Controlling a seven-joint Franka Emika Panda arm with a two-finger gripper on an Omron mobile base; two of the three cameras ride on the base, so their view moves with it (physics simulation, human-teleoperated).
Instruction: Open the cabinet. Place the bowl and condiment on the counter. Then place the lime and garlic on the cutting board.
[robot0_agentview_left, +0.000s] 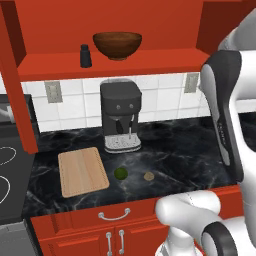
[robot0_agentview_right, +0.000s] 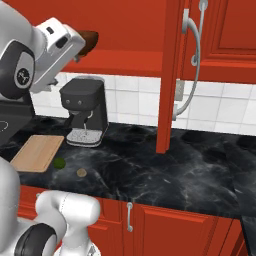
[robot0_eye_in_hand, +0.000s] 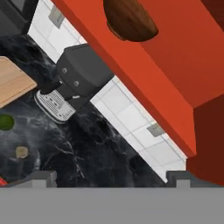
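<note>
The red wall cabinet (robot0_agentview_left: 150, 20) stands open, its right door (robot0_agentview_right: 172, 75) swung out edge-on. On its shelf sit the dark brown bowl (robot0_agentview_left: 117, 45) and, left of it, the small dark condiment (robot0_agentview_left: 85, 56). The bowl (robot0_eye_in_hand: 129, 19) is also at the top of the hand view. Down on the black counter (robot0_agentview_left: 190, 150) lie the cutting board (robot0_agentview_left: 82, 171), the green lime (robot0_agentview_left: 120, 173) and the tan garlic (robot0_agentview_left: 149, 176) to its right. My gripper (robot0_eye_in_hand: 111, 179) is open and holds nothing. It hovers in the air right of the bowl, at about shelf height.
A dark coffee machine (robot0_agentview_left: 120, 122) stands against the tiled wall under the bowl. A stove (robot0_agentview_left: 7, 175) borders the counter on the left. The cabinet's left door (robot0_agentview_left: 15, 75) hangs out over the stove side. Lower red cabinets (robot0_agentview_right: 165, 225) run along the front.
</note>
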